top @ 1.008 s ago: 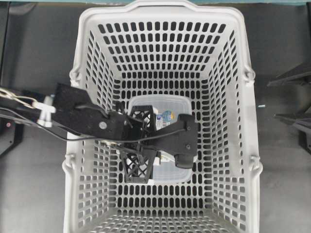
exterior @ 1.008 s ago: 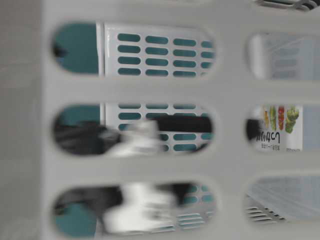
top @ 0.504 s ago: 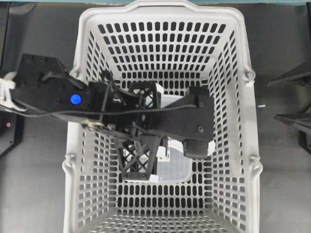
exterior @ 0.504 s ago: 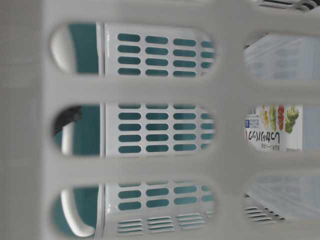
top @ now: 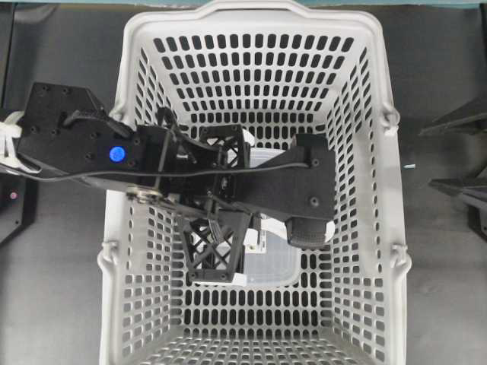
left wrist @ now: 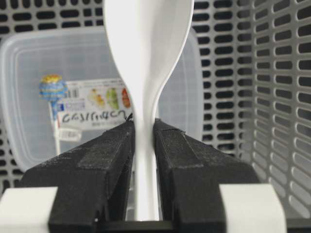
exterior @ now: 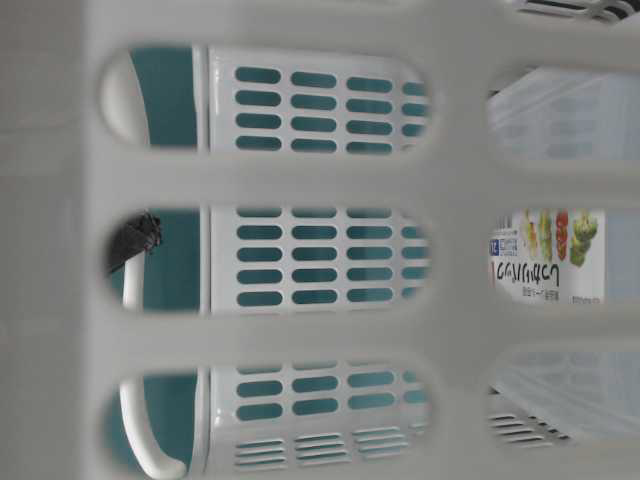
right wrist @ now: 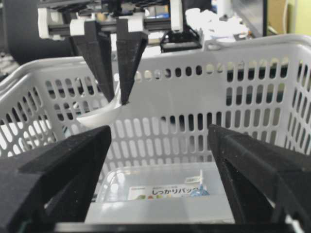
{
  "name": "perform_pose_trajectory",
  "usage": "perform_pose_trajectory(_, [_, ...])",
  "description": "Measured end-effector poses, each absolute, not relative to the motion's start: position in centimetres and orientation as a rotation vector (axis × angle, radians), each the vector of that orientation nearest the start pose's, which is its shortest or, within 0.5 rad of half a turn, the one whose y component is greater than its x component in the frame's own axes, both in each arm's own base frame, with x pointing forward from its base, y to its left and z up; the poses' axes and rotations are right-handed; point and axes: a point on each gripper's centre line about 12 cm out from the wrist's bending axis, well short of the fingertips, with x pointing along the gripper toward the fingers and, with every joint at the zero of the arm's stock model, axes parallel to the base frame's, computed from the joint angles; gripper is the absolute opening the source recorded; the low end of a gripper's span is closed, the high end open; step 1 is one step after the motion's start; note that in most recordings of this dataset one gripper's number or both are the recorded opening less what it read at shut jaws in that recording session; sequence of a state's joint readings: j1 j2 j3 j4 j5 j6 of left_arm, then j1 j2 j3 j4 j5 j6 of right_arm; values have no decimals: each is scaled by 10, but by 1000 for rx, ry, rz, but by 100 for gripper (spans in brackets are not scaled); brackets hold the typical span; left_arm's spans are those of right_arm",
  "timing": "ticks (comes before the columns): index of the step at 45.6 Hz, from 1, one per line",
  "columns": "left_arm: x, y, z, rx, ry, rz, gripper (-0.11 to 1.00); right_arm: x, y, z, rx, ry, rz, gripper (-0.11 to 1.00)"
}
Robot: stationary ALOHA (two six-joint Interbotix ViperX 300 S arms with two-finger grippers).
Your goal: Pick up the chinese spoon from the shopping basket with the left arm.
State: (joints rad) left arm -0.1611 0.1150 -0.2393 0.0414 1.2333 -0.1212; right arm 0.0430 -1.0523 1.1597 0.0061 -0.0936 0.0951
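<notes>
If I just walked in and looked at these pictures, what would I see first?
First you would see the glossy white chinese spoon, pinched by its handle between the black fingers of the left gripper. It hangs above a clear plastic lidded container with a colourful label lying on the floor of the big light grey plastic shopping basket full of oval holes. The right gripper stands wide open outside the basket, holding nothing.
</notes>
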Motion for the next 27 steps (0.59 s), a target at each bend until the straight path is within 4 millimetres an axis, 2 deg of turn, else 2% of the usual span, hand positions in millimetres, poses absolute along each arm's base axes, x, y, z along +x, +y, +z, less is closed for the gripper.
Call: perform_pose_trajectory(27, [439,-67,349,15,1111,-49,12,183,8,295,101,5,42,78])
